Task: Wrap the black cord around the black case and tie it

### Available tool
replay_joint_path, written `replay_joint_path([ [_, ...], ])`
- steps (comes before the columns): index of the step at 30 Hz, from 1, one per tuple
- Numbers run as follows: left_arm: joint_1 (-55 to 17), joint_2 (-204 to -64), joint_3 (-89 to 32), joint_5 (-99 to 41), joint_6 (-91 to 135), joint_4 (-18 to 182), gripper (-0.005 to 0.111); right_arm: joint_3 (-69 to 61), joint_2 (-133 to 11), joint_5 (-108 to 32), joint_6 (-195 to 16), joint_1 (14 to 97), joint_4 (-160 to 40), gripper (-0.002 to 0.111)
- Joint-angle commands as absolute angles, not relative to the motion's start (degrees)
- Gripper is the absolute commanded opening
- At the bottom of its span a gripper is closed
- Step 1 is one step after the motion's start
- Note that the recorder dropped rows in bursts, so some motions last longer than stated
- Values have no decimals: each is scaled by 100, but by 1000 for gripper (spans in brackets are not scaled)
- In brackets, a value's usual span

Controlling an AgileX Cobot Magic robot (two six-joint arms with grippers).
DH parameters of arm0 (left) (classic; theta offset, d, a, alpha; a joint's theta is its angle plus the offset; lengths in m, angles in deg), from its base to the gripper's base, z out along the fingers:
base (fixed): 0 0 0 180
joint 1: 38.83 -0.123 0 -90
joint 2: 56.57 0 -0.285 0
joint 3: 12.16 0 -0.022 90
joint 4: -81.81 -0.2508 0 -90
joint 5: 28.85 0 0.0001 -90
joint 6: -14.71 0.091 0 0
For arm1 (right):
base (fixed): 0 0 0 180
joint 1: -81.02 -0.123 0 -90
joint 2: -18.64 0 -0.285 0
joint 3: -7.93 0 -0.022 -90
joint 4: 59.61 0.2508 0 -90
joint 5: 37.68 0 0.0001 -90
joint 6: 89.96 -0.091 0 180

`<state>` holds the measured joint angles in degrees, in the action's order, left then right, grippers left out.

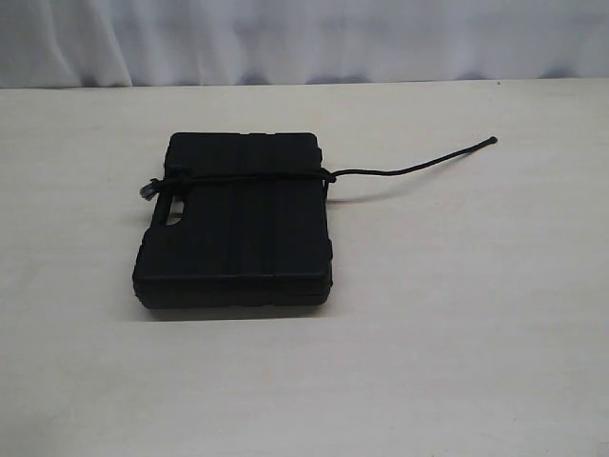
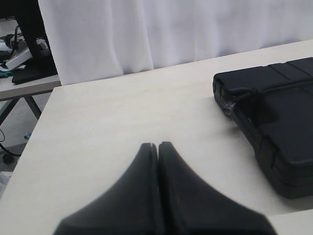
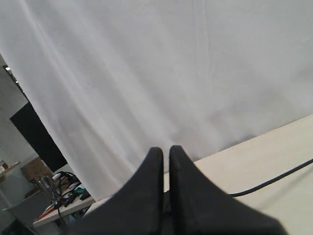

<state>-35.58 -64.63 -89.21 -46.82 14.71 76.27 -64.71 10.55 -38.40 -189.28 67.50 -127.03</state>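
**Black case (image 1: 238, 238) lies bound, black cord (image 1: 249, 177) cinched across its far end**

Nearest to us is the case's front edge. The box sits flat on the pale table (image 1: 457, 343), a little left of centre. It looks like rigid moulded plastic with grooves along the lid, so I'd expect it to keep its shape under a pinch but slide on this smooth top if nudged. The cord crosses the lid near the far end, just beyond the hand hole (image 1: 176, 211). It bunches into what looks like a knot (image 1: 150, 188) at the case's left edge, though whether that knot is pulled tight I can't tell.

On the right side a free tail (image 1: 419, 168) trails away over the table, ending well clear of the case. Soft, braided and limp, it'll flop wherever it's dragged. That tail, close to the case corner, seems the best place to grab if more tightening is wanted.

Both arms are out of the overhead shot. The left gripper (image 2: 158, 147) hangs above bare table beside the case, jaws pressed together on nothing. The right gripper (image 3: 165, 149) points at the white curtain (image 3: 146, 73), fingers all but touching and empty.
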Motion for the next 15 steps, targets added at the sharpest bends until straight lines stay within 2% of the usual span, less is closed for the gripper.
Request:
replay_joint_path([
  [1,-3576,-6435,-8938,-4659,1506,7641,0,-6495,1085,-4195,-18143,6758,-12123,4],
  [5,-3576,-6435,-8938,-4659,1506,7641,0,-6561,1085,-4846,-17005,6758,-11230,4],
  [10,-3576,-6435,-8938,-4659,1506,7641,0,-6929,1085,-6289,-14027,6758,-8605,4],
  [15,-3576,-6435,-8938,-4659,1506,7641,0,-6929,1085,-6305,-13318,6758,-8240,4],
])
